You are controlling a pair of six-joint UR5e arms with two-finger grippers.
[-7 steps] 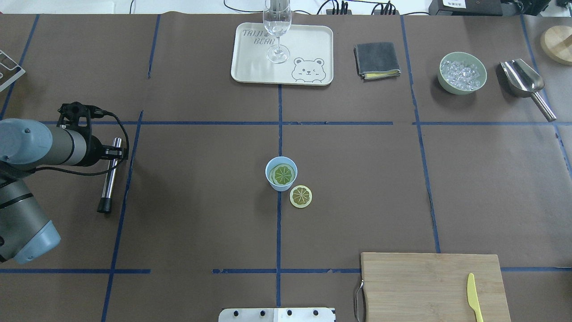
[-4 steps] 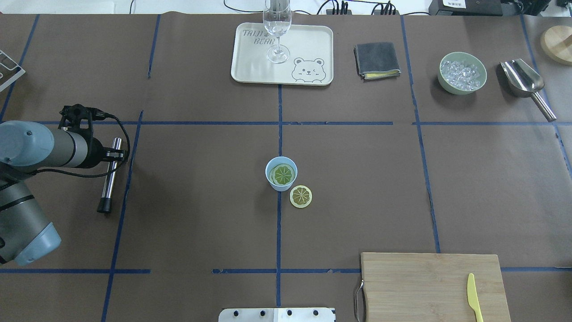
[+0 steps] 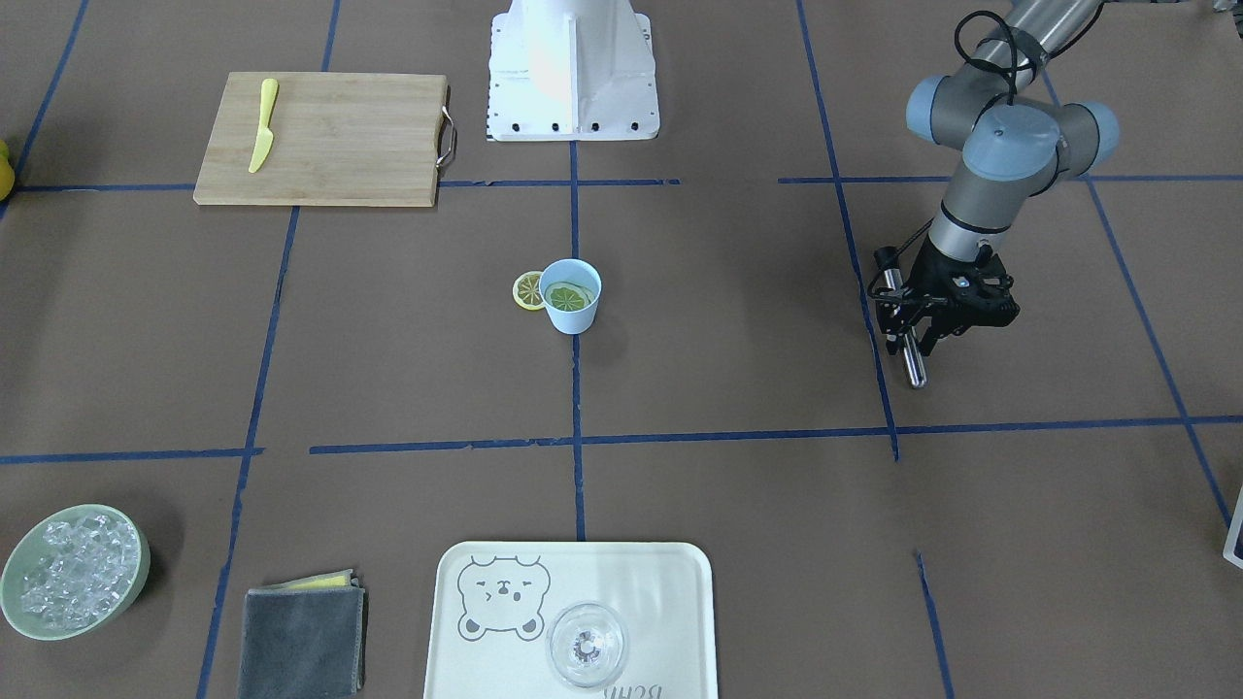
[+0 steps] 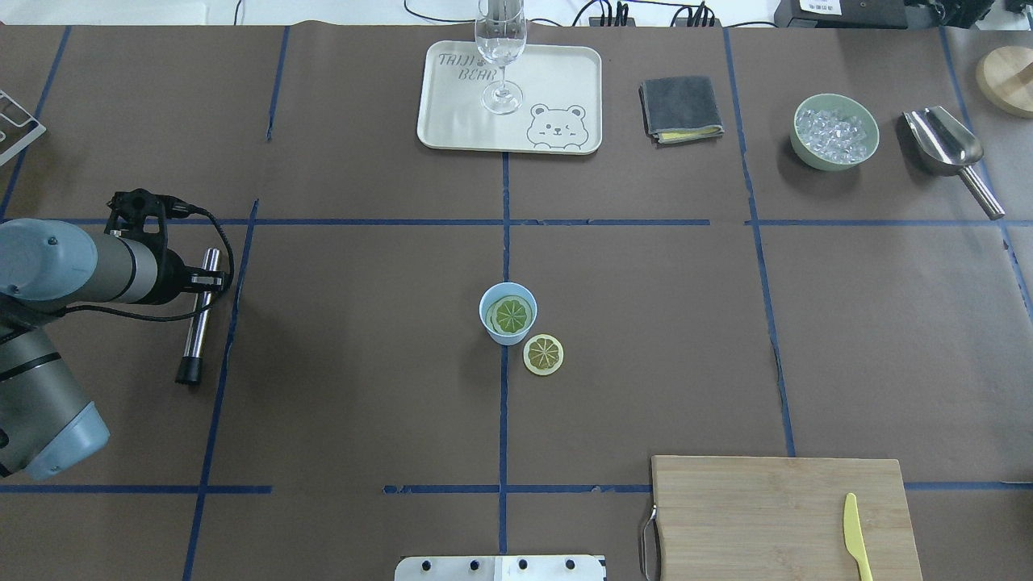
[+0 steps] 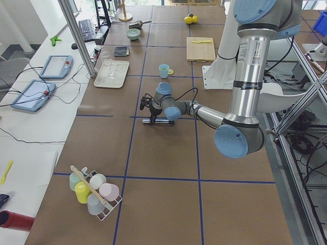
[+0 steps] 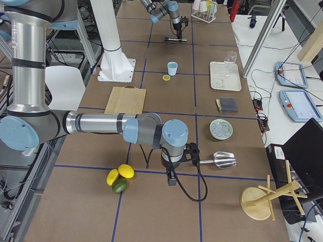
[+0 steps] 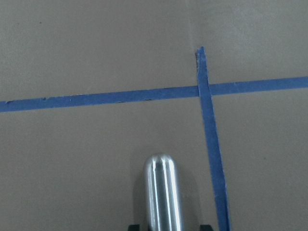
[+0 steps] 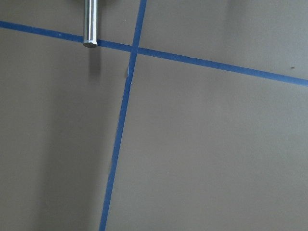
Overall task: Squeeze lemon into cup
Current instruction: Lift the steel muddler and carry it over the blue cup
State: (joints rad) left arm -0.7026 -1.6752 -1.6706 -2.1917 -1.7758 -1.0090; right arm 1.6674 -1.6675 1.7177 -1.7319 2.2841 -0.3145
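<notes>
We begin at the left gripper (image 3: 911,333). Its two fingers (image 7: 134,228) are apart, and they stand one on each side of a metal rod (image 4: 198,323) without pressing it. In the left wrist view we see a small gap between the rod and each finger. The rod lies flat on the brown table (image 4: 363,363), well in from its left edge, with the black end toward the robot. The right gripper (image 6: 171,177) we find only in the exterior right view, high over the table near the handle of the steel scoop (image 4: 943,139). Its fingers are wide apart. The cup (image 3: 570,317) stands upright at the centre of the table, on a blue tape line (image 4: 503,242), well apart from both grippers. One lemon slice (image 4: 512,315) lies inside the cup. A second lemon slice (image 4: 543,354) lies flat on the table just beside the cup, on the robot's right. At the far side we see a tray (image 4: 452,121) with a stemmed glass (image 4: 501,48), a grey cloth (image 4: 680,107) and a green bowl (image 4: 834,164) of ice (image 4: 835,129).
</notes>
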